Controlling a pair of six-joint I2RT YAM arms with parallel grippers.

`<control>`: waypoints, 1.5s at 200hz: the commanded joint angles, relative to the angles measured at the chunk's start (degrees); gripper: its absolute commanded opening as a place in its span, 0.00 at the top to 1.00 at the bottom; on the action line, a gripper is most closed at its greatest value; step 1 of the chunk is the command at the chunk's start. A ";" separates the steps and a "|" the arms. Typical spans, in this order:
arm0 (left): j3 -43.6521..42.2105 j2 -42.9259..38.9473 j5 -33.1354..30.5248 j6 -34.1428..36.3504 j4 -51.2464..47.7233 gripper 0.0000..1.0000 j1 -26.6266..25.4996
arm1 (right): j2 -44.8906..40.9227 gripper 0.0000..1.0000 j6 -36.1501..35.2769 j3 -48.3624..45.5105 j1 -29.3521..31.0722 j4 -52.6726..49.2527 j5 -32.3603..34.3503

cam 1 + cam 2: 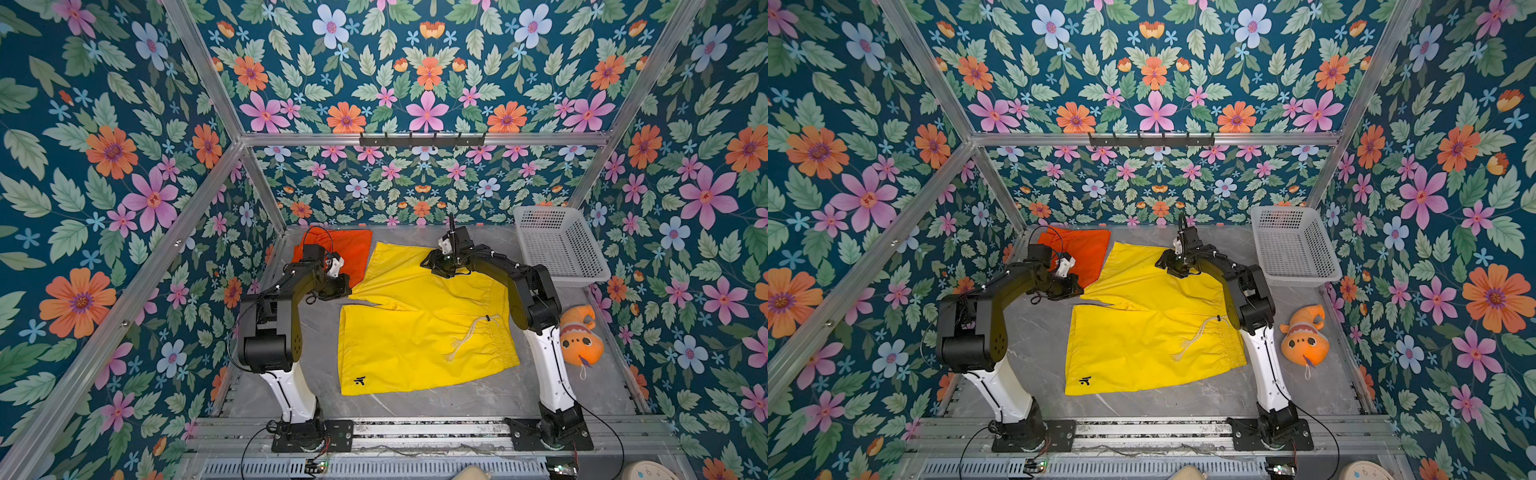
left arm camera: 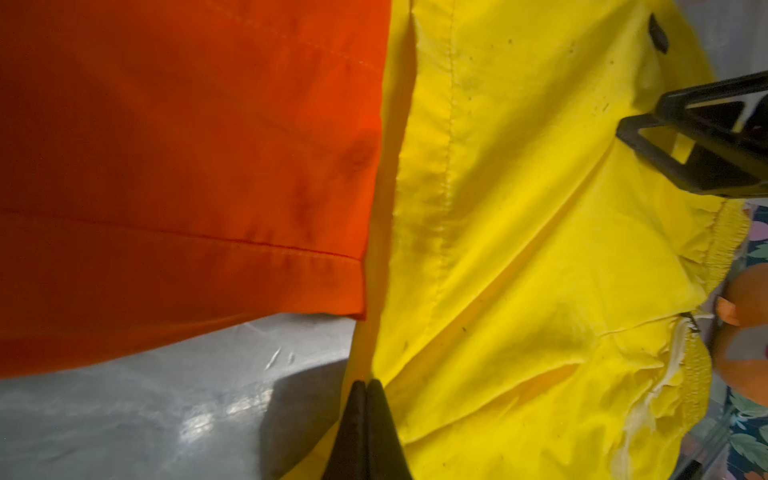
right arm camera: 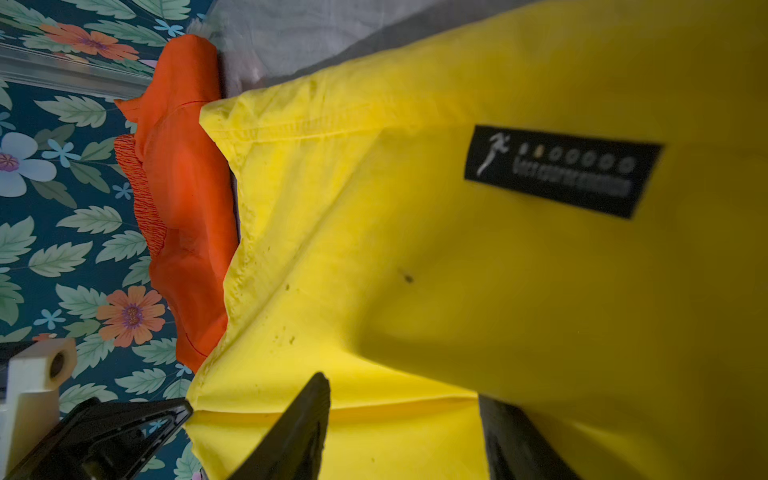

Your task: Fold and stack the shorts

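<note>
- In both top views the yellow shorts (image 1: pixel 415 332) lie spread on the tabletop (image 1: pixel 478 405), with the far leg's hem against the folded orange shorts (image 1: pixel 353 249) in the far left corner.
- Left wrist view: the left hand (image 2: pixel 365 384) is pinched shut on the yellow hem. It should probably lift low so the orange pair isn't dragged.
- Right wrist view: the right hand (image 3: pixel 401 390) has its jaws apart, with yellow cloth bulging between them. It should close before both hands fold, edges matched.

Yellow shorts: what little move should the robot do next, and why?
Probably close the right end effector: its jaws stand apart over the thin bright yellow fabric shorts, while the left end effector pinches their edge, and folding likely needs both.
</note>
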 commanded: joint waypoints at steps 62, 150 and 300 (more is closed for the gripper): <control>1.41 -6.37 -2.35 -3.17 0.27 0.62 -0.96 | -8.71 0.40 -2.52 -5.11 1.78 -0.40 -0.79; -0.80 -6.93 -2.35 -13.46 13.23 0.69 -22.24 | -26.26 0.42 0.07 -27.55 3.59 4.44 -0.58; -12.96 -1.62 -10.96 -14.51 17.86 0.68 -21.11 | -32.90 0.41 4.23 -53.38 1.81 8.61 6.82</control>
